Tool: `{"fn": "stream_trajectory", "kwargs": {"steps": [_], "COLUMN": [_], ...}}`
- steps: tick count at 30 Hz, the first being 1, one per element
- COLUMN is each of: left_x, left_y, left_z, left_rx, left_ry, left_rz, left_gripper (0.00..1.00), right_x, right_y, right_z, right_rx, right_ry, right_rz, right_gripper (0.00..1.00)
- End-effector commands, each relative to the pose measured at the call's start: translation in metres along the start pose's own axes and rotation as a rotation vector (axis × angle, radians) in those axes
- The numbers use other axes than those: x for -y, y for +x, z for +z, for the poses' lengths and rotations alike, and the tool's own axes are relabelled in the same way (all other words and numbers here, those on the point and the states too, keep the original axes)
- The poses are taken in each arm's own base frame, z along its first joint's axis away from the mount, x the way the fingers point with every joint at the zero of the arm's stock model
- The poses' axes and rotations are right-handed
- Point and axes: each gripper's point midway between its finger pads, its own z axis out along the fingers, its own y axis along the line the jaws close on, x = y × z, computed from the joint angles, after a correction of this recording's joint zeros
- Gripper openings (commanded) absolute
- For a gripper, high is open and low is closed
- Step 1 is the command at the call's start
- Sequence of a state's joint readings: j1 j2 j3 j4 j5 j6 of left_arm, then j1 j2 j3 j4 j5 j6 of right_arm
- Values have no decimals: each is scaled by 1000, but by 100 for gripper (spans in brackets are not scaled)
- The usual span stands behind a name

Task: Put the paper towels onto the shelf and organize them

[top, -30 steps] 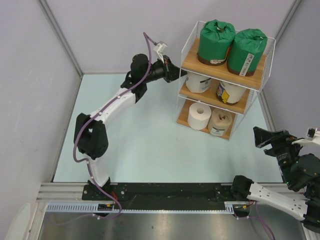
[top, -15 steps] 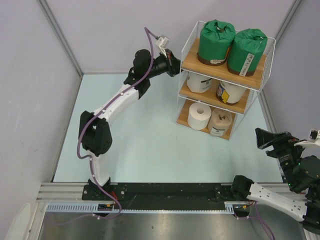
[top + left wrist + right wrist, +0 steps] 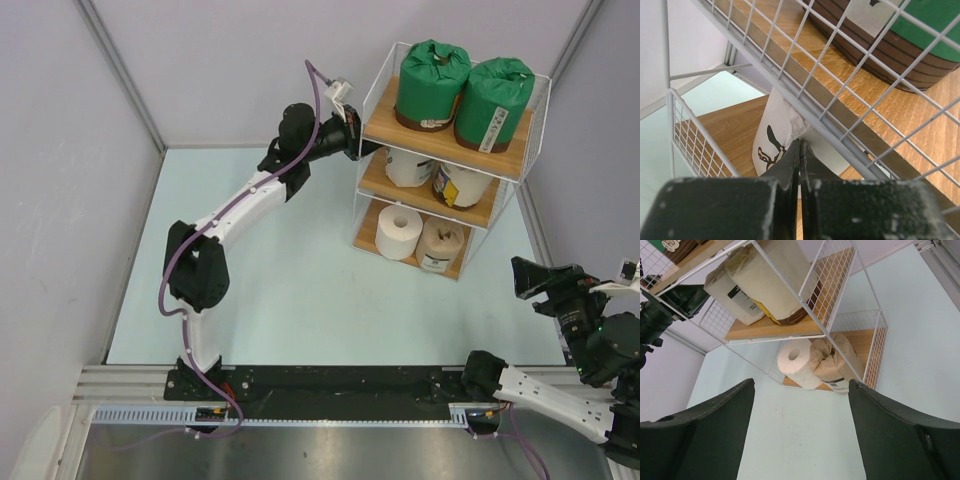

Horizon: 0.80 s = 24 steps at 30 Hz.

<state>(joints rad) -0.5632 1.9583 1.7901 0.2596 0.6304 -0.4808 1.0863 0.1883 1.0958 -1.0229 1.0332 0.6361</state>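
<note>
The shelf (image 3: 445, 146) stands at the back right with paper towels on every tier. Two green rolls (image 3: 430, 80) (image 3: 493, 100) sit on top. A white-wrapped labelled roll (image 3: 408, 167) and a cream roll (image 3: 460, 185) share the middle board. A bare white roll (image 3: 398, 232) and a tan roll (image 3: 441, 243) are on the bottom. My left gripper (image 3: 352, 140) is shut and empty, reaching through the shelf's left side. Its tips (image 3: 800, 142) press against the white-wrapped roll (image 3: 775, 135). My right gripper (image 3: 530, 278) hangs open and empty, low at the right.
Grey walls close in the pale table on the left, back and right. The white wire frame (image 3: 805, 107) of the shelf crosses just above my left fingers. From the right wrist, the bare white roll (image 3: 799, 362) and tan roll (image 3: 832, 360) lie ahead.
The left arm has swung right, putting its shut tips into the shelf's middle tier. The white-wrapped roll has slid a little to the right. The right arm has barely moved.
</note>
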Motion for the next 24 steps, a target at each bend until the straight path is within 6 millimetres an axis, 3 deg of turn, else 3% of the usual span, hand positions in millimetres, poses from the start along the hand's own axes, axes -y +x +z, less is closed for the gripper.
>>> {"fn": "stream_trajectory", "kwargs": {"steps": [1,7,11,19,24], "left_x": [28,35,34,47,52], "left_y": [-20,-16,-25,-70,-86], "left_z": [5,0,-12,-44,-62], "left_rx": [34,28,49,142,168], "left_ry": [68,78,43,26,5], "left_rz": [60,57,74,104,93], "left_gripper": [0,0,0,6,14], "right_x": [1,-1,0,0,-12], "right_y": [-2,-1,-1,-8,-11], "right_z": [-1,0,0,1,8], "right_rx": [8,5,4,34,46], "right_ry": [5,7,7,21,20], "right_rz": [17,15,12,37,-2], "right_gripper": [80,80,80,80,76]}}
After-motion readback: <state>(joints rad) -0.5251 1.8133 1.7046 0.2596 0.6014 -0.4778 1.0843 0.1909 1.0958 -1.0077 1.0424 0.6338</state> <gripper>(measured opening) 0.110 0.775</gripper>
